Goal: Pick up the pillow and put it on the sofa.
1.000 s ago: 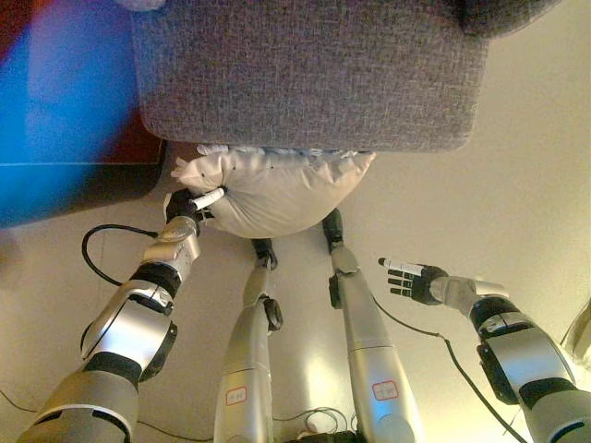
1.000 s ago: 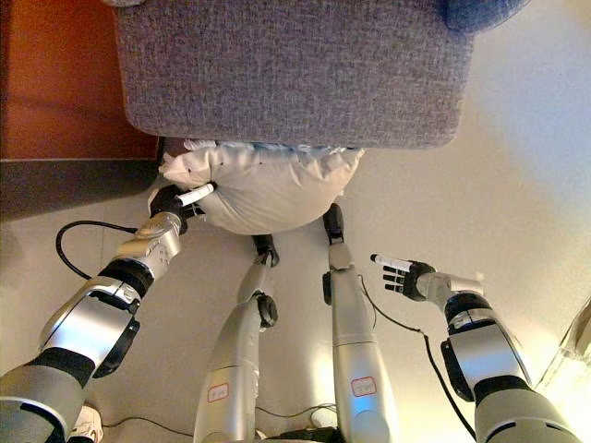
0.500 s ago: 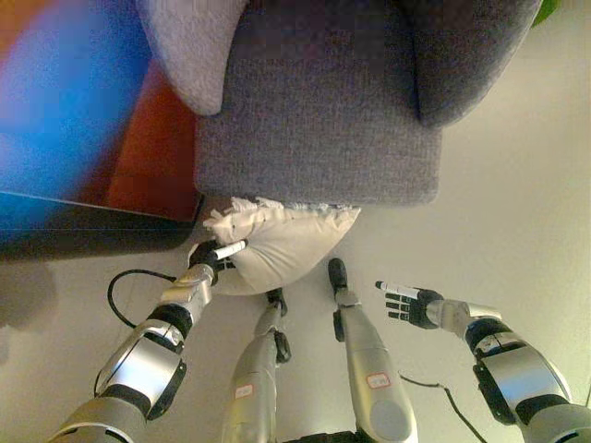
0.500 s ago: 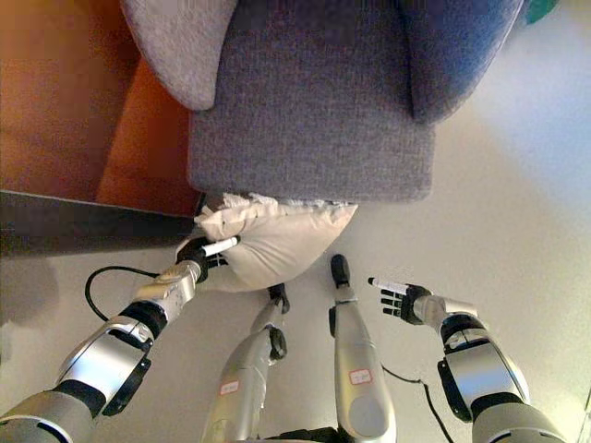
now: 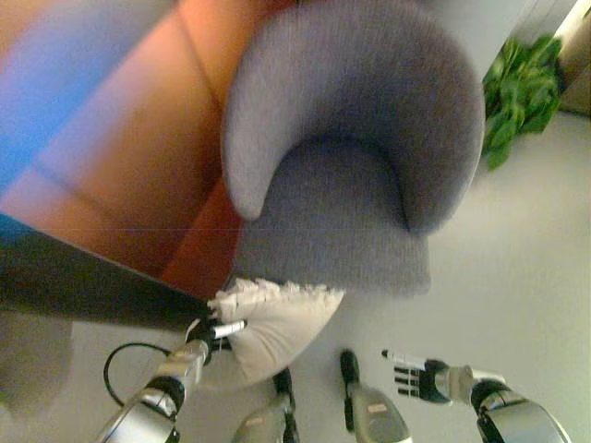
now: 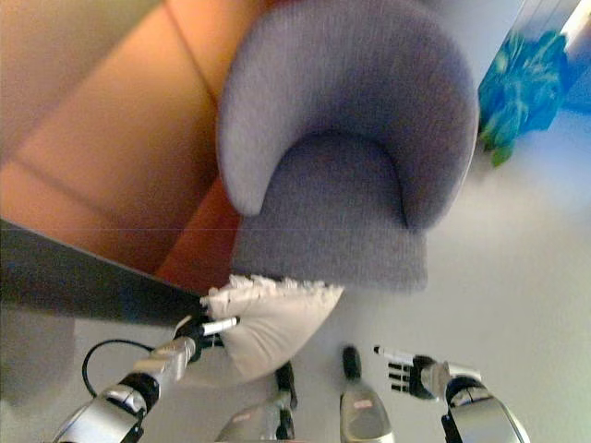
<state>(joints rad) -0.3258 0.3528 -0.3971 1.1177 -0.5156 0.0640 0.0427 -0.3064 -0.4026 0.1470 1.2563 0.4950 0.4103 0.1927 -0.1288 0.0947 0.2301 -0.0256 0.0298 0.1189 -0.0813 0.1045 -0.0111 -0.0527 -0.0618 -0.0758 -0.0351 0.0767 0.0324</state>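
A white pillow [image 5: 277,323] with a frilled edge hangs just in front of the grey sofa chair [image 5: 342,198], below the front edge of its seat. My left hand [image 5: 205,337] is shut on the pillow's left corner and holds it up. My right hand [image 5: 413,374] is open, fingers straight, empty, low at the right and apart from the pillow. The same scene shows in the right eye view: pillow [image 6: 272,323], left hand [image 6: 199,332], right hand [image 6: 406,369].
The sofa chair has a curved back and arms around a flat seat. An orange-brown wall [image 5: 120,166] with a dark baseboard [image 5: 83,291] runs at the left. A green plant [image 5: 522,92] stands at the far right. Pale floor [image 5: 517,277] lies to the right.
The camera has tilted up, so the whole sofa chair now shows and the arms sit lower in view. My left hand still holds the pillow; my right hand stays open.
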